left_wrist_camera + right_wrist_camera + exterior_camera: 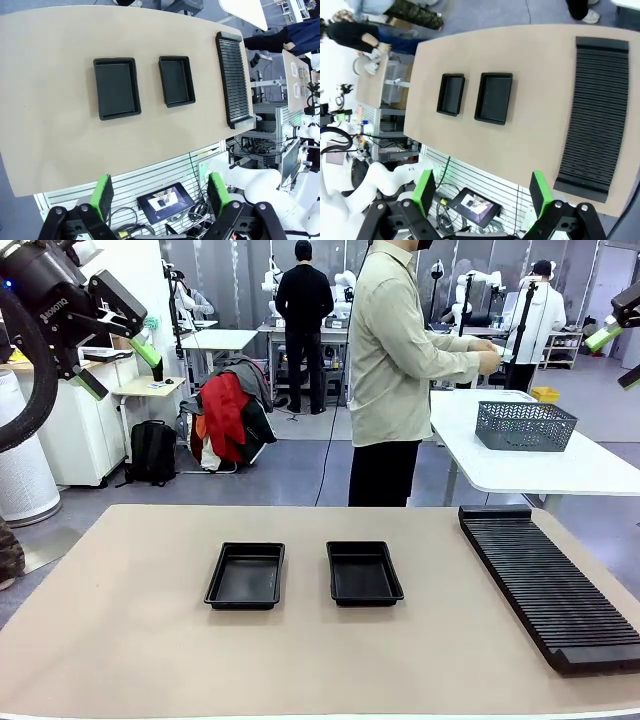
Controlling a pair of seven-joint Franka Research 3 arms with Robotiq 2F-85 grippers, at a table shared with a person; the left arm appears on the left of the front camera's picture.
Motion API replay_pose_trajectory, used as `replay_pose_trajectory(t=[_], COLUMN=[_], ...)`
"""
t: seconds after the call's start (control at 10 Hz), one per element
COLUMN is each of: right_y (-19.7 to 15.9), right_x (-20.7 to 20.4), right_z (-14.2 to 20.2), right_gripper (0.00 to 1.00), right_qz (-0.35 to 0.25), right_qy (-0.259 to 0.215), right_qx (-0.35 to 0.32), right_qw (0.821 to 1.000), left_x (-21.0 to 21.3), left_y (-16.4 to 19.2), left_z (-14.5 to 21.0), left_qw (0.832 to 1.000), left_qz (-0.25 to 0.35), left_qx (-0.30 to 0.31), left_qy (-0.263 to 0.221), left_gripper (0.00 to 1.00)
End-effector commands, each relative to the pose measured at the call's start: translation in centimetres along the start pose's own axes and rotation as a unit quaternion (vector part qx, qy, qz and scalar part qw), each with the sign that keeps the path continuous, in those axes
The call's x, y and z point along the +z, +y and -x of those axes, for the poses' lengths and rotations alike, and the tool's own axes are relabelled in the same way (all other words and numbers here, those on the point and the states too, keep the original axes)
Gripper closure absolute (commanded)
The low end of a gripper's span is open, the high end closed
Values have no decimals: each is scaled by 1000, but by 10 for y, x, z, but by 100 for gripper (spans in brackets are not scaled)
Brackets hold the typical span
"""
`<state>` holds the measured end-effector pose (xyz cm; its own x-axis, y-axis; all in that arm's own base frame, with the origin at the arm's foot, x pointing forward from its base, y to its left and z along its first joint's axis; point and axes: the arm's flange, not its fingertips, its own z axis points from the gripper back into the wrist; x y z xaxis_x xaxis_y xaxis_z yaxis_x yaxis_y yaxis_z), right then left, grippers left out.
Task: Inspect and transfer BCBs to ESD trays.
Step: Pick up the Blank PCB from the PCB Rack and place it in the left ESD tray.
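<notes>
Your left gripper (159,180) hangs high at 10 o'clock in the front view, its jaws spread wide and holding nothing. Your right gripper (482,175) sits up at 2 o'clock, likewise open and empty. On the counter (130,640), the left ESD tray (246,575) lies flat just toward 9 o'clock of centre and the right ESD tray (364,572) just toward 3, side by side but apart, floors bare. The black slotted rack (545,580) lies farther out at 3 o'clock. A person (400,360) stands at 12.

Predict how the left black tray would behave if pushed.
The left tray looks shallow, thin and empty: probably light, sliding easily on the smooth table. Low and wide, it seems unlikely to tip. Its flared rim might flex if pinched.
</notes>
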<state>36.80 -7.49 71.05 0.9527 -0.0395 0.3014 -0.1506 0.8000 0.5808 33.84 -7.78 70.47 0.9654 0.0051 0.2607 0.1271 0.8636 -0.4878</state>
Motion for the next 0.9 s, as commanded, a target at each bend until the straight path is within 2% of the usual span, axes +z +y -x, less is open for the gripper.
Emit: replay_pose_trajectory(t=[0.0, 0.8], right_y=[1, -4], right_x=[9, 34], right_z=[2, 11], right_gripper=[0, 0], right_qz=[31, 66], right_qy=[-14, -38], right_qx=[-17, -35], right_qw=[999, 996], left_x=[7, 13], left_y=[-8, -22], left_z=[-7, -15], left_qw=[999, 997], left_qz=[-34, -72], left_qx=[16, 24], left_qy=[12, 23], left_gripper=[0, 0])
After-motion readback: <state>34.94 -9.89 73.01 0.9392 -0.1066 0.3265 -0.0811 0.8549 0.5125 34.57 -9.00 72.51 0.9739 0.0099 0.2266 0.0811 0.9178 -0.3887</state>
